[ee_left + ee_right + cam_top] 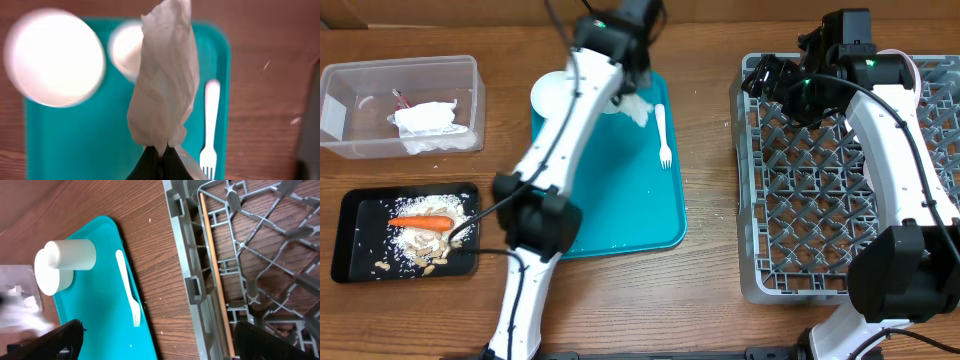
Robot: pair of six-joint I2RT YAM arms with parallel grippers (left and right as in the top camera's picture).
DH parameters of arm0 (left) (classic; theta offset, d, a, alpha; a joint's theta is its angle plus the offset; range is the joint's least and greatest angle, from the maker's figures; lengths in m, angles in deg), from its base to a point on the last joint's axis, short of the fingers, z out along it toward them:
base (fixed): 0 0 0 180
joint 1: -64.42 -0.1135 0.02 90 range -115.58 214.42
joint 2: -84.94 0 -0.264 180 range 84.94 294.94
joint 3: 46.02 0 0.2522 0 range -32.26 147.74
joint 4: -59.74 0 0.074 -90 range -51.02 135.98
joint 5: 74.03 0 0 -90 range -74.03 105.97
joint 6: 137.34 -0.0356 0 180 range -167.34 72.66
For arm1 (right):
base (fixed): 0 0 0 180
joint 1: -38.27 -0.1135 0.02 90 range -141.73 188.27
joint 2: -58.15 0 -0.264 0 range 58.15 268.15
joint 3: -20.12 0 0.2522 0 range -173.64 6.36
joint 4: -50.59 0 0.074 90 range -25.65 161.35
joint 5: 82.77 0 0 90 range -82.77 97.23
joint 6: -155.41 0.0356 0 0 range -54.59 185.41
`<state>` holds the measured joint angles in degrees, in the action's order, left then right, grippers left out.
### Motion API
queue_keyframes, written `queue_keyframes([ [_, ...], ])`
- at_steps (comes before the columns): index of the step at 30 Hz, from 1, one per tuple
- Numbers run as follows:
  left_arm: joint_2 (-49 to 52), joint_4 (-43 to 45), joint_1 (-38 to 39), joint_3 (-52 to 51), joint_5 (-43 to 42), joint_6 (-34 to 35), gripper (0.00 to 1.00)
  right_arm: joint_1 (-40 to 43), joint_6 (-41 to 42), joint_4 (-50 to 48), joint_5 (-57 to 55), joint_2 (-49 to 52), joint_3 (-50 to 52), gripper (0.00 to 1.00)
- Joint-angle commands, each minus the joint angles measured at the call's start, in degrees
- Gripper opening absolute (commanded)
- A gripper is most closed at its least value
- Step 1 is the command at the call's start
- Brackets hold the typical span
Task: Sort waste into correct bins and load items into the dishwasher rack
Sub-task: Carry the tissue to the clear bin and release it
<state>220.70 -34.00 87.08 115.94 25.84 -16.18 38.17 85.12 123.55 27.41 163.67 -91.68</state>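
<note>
My left gripper (161, 154) is shut on a crumpled white napkin (165, 75), which it holds above the far end of the teal tray (620, 215). On that tray sit a white bowl (55, 57), a small white cup (70, 260) and a white plastic fork (663, 135). The black tray (360, 215) at the left holds an orange carrot (420, 222) and beige scraps (425, 245). The clear tub (350, 80) holds another white napkin (425, 120). My right gripper (767, 78) hangs open and empty over the far left corner of the grey dishwasher rack (820, 200).
A thin tan strip (215, 265) runs along the rack's left inner wall. Bare wooden table (710, 170) separates the teal tray from the rack. Crumbs dot the black tray around the carrot. My left arm (560, 150) crosses the teal tray's left side.
</note>
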Motion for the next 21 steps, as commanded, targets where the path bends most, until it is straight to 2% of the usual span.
queue_keyframes([
  [1, -5.7, -0.4, -6.6, 2.5, 2.9, 1.8, 0.04, 0.2, 0.3, -0.2, 0.3, -0.8, -0.9, 1.0],
  [12, -5.6, 0.9, -29.7, 2.3, 2.8, 7.9, 0.04, 0.2, 0.3, -0.2, 0.3, -0.8, -0.9, 1.0],
  [14, -4.4, 2.3, -33.8, 2.3, 2.5, 7.8, 0.14, 0.2, 0.3, -0.2, 0.3, -0.8, -0.9, 1.0],
  [18, -1.9, 3.3, -38.8, 2.3, 2.4, 7.6, 0.21, 0.2, 0.3, -0.2, 0.3, -0.8, -0.9, 1.0],
  [19, -1.3, 3.3, -39.9, 2.3, 2.2, 7.4, 0.28, 0.2, 0.3, -0.2, 0.3, -0.8, -0.9, 1.0],
  [20, -0.8, 3.3, -40.8, 2.3, 1.9, 7.4, 0.57, 0.2, 0.3, -0.2, 0.3, -0.8, -0.9, 1.0],
  [21, -0.3, 3.0, -41.5, 2.3, 1.6, 7.4, 0.92, 0.2, 0.3, -0.2, 0.3, -0.8, -0.9, 1.0],
])
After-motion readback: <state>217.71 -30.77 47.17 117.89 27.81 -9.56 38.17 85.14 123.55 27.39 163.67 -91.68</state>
